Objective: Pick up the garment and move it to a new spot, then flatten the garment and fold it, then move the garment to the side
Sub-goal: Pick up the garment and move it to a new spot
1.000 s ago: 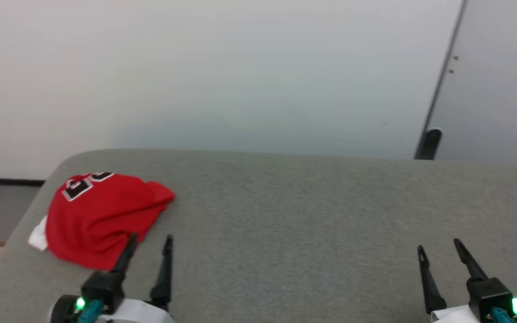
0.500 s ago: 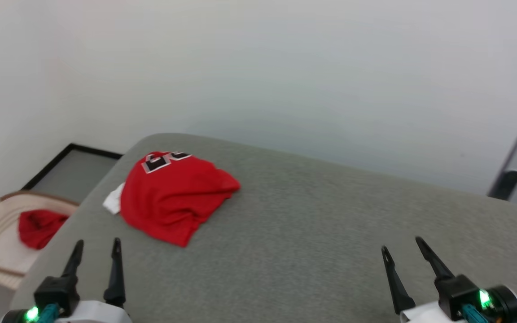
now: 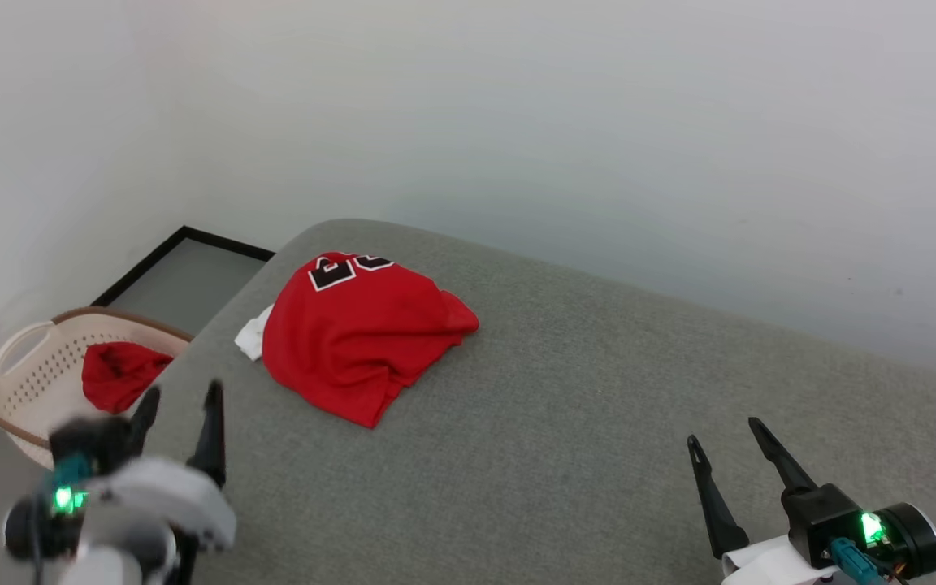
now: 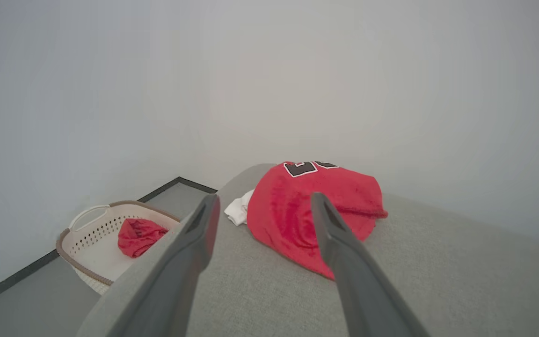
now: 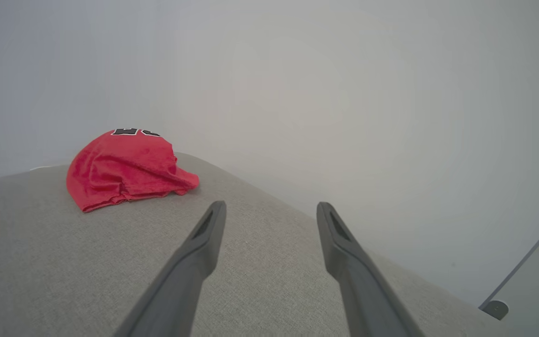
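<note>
Garment [image 3: 362,333], a crumpled red jersey with black white-edged numerals, lies on the far left of the grey surface [image 3: 565,406] in the head view, a white sleeve poking out at its left. Its length runs from the numerals at the far end to a pointed hem nearest the robot. Left pincer [image 3: 182,394], blurred, jaws apart and empty, hovers by the surface's left edge, short of that hem; right pincer [image 3: 722,433], likewise apart and empty, is well apart at lower right.

Left wrist view: the garment [image 4: 297,215] lies straight ahead, beyond the spread jaws.

Right wrist view: it sits far off to the upper left.

The left arm looks nearer for the grasp.
</note>
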{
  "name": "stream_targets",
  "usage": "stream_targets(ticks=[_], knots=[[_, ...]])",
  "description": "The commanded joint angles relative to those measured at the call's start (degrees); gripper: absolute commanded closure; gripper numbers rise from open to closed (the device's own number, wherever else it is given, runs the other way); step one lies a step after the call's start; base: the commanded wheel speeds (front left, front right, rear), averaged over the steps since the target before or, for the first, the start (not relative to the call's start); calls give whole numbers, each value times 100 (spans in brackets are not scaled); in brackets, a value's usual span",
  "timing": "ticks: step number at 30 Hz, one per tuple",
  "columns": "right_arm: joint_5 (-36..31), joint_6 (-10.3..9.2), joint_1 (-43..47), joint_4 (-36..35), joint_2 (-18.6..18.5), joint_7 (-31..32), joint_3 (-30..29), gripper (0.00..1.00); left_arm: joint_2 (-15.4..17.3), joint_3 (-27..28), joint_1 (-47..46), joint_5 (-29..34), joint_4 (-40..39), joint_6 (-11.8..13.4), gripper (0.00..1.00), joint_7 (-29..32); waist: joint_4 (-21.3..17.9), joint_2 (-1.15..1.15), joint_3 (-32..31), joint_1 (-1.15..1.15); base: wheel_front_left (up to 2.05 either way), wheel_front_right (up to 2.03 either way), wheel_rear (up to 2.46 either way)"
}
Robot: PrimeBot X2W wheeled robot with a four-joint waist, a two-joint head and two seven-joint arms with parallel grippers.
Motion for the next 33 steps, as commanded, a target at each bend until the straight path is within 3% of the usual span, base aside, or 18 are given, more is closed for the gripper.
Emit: stream_targets(ticks=[1,11,17,25,33], knots=[[-42,-1,49,3,8,-6,-13,0,81,-37,-173,-129,28,-46,0,204,-60,0,39,0,0,0,0],[-440,-2,-182,-233,4,206,29,0,943,-619,-1788,-1132,552,-99,0,2106,-712,0,801,0,0,0,0],[-581,-2,-473,-641,-92,424,130,0,1377,-986,-2754,-1711,1249,-102,0,2799,-1087,0,1607,0,0,0,0],[-455,-2,-774,-1278,-371,718,224,0,1534,-1255,-3919,-2117,2350,-99,0,3643,-1378,0,2495,0,0,0,0],[-363,-2,-959,-1904,-574,1067,230,0,1542,-1542,-4751,-2125,3473,-68,0,4503,-1539,0,3243,0,0,0,0]])
